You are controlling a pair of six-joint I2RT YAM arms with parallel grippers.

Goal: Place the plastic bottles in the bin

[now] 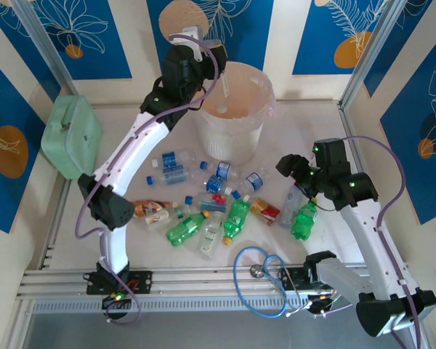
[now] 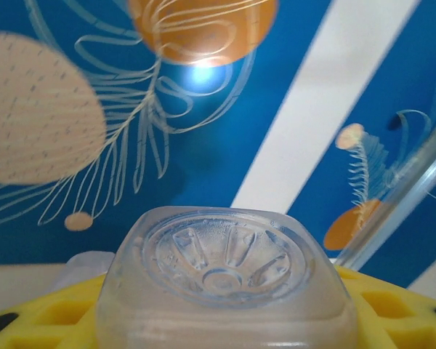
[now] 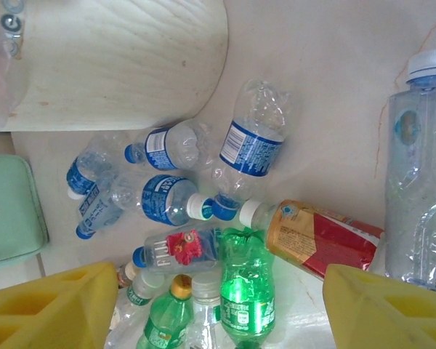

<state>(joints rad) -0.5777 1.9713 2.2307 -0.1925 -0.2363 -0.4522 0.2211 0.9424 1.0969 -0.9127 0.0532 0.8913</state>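
My left gripper (image 1: 192,51) is up over the back-left rim of the round off-white bin (image 1: 232,109). It is shut on a clear plastic bottle (image 2: 225,269) whose ribbed base faces the left wrist camera between the yellow fingers (image 2: 43,316). Several plastic bottles (image 1: 203,203) lie in a heap on the table in front of the bin: clear ones with blue labels (image 3: 251,145), green ones (image 3: 247,291) and a red-labelled one (image 3: 323,236). My right gripper (image 1: 291,166) hovers open above the heap's right side, its yellow fingers (image 3: 51,309) wide apart with nothing between them.
A mint-green case (image 1: 71,137) leans at the left wall. A tall clear bottle (image 3: 421,174) lies at the right of the heap, next to a green one (image 1: 304,220). A blue stethoscope lies at the near rail. Patterned walls enclose the table.
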